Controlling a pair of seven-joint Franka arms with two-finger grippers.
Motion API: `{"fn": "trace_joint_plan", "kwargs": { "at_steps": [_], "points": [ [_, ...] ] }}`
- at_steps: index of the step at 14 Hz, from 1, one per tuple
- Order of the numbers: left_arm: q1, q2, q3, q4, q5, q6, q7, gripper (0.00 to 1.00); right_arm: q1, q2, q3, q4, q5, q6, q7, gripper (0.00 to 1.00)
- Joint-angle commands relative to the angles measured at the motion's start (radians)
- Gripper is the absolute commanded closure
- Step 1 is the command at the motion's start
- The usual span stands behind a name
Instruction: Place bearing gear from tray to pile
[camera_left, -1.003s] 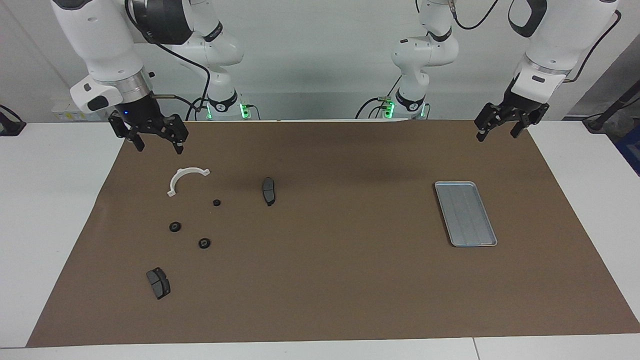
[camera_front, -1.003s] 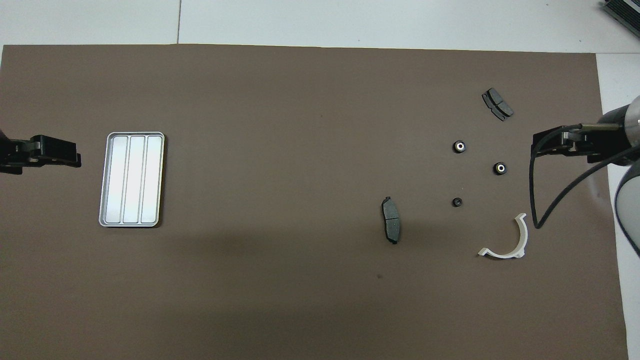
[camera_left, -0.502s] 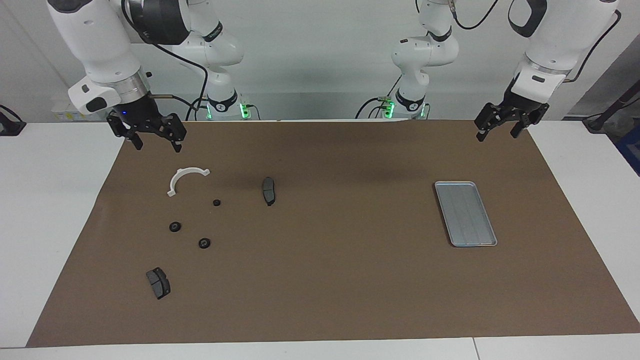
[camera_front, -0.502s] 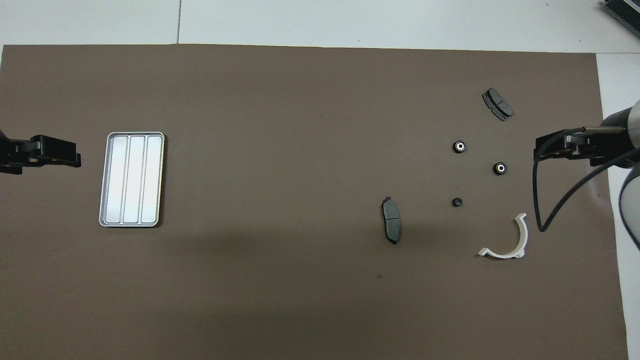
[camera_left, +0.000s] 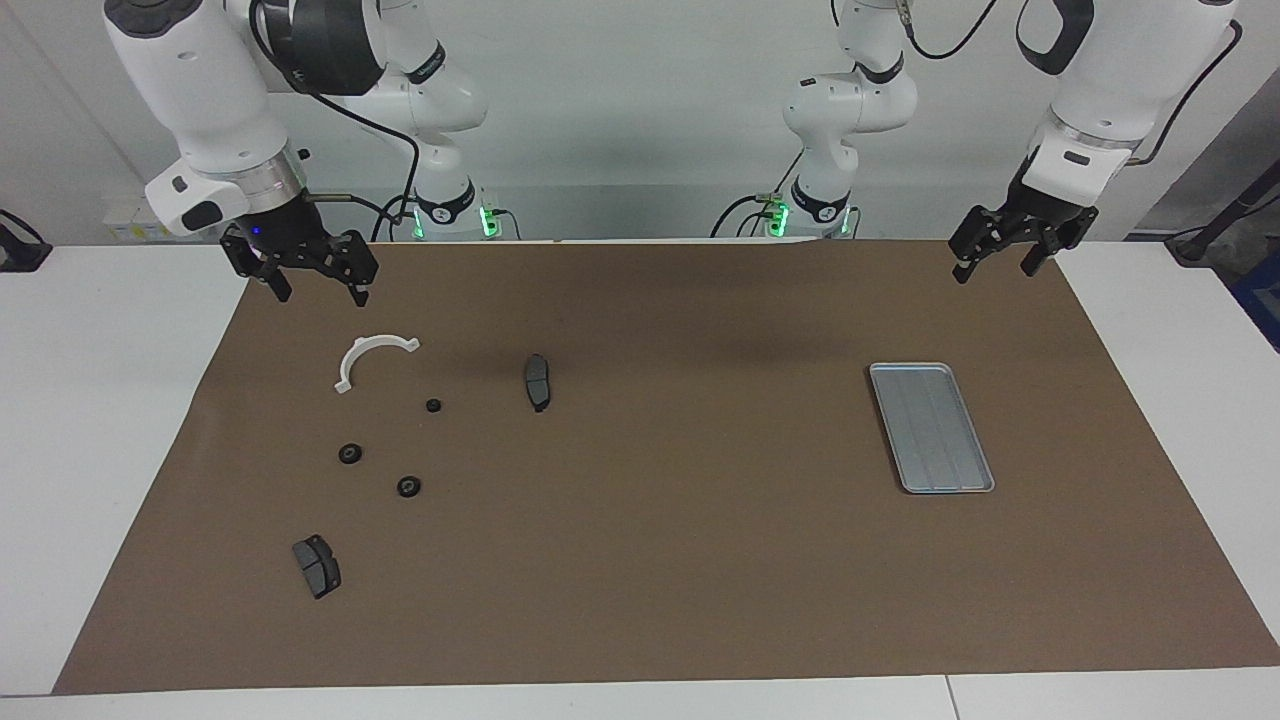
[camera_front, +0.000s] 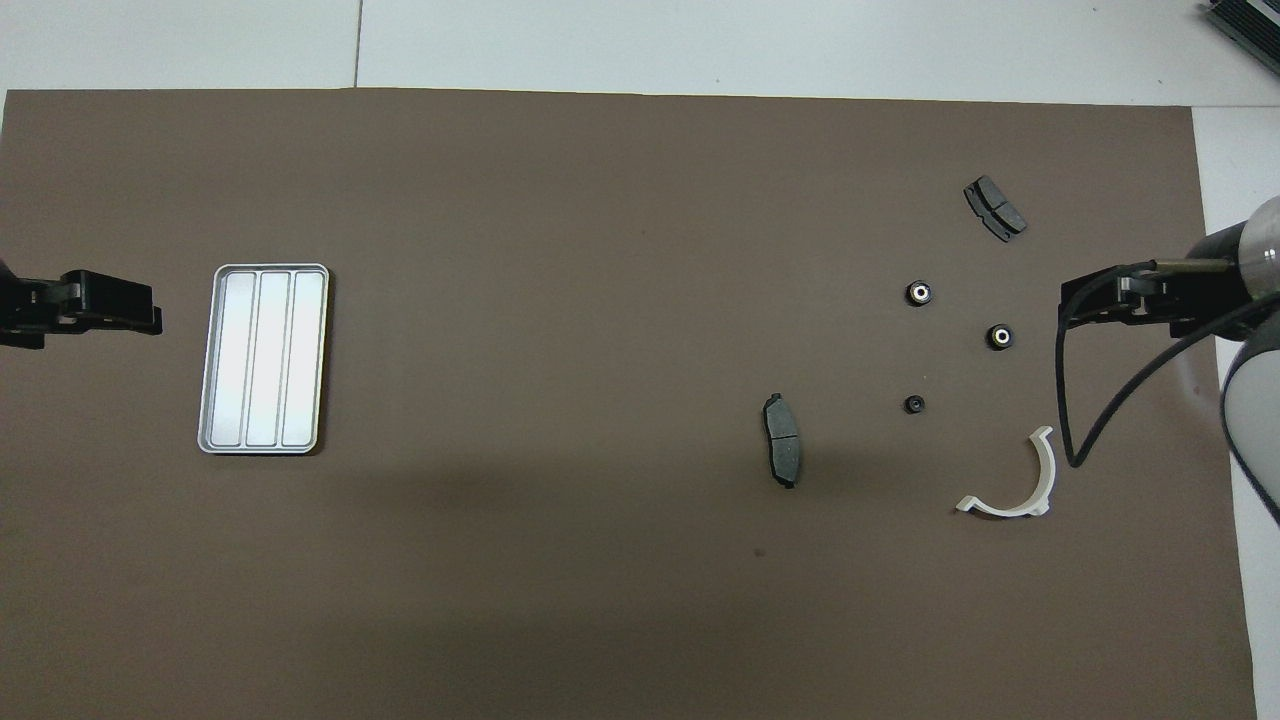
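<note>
Compared with a second ago, the right gripper (camera_left: 314, 285) has shifted slightly toward the robots' side of the table above the mat's edge at the right arm's end, while every part on the brown mat (camera_left: 650, 560) lies where it lay; the left gripper (camera_left: 996, 258) hangs unmoved over the mat's corner at the left arm's end. Both grippers stand with their fingers spread wide and hold nothing. The tray (camera_left: 932, 427) sits flat toward the left arm's end, with nothing in it, its long axis running roughly from the robots outward and its lengthwise ridges following that line; bare mat surrounds it on all sides. The pile lies toward the right arm's end: a white half-ring bracket (camera_left: 368, 358) nearest the robots, its open side facing away from them; three small dark bearing gears (camera_left: 433, 405) (camera_left: 349, 453) (camera_left: 408, 486) just apart from one another on the mat; one dark brake pad (camera_left: 537, 381) beside them toward the table's middle, its long axis also running from the robots outward; and a second brake pad (camera_left: 316, 565) farthest from the robots, lying slantwise. Between that first pad and the tray stretches a broad open band of mat, and the mat's edge farthest from the robots is well apart from every part.
</note>
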Motion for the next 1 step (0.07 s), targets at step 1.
{"fn": "trace_joint_plan", "kwargs": {
  "at_steps": [1],
  "points": [
    [0.006, -0.032, -0.002, -0.03, 0.018, -0.003, -0.001, 0.0, -0.009, -0.023, 0.003, -0.025, 0.019, -0.001, -0.033, 0.0]
  ]
}}
